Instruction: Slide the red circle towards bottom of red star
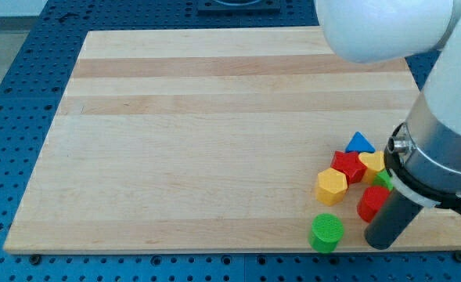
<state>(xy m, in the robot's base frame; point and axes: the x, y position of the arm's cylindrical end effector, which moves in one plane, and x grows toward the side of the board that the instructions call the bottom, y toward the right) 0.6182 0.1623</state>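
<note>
The red star (347, 166) lies near the board's right edge, in a cluster of blocks. The red circle (370, 204) lies below and to the right of it, partly hidden by my dark rod. My tip (379, 244) is at the board's bottom edge, just below the red circle and to the right of the green circle (326, 233). I cannot tell if the rod touches the red circle.
A blue triangle (361, 142) lies above the star. A yellow block (372, 162) is at the star's right and a yellow hexagon (331, 186) at its lower left. A green block (382, 179) is partly hidden by the arm. The board's right edge (418, 86) is close.
</note>
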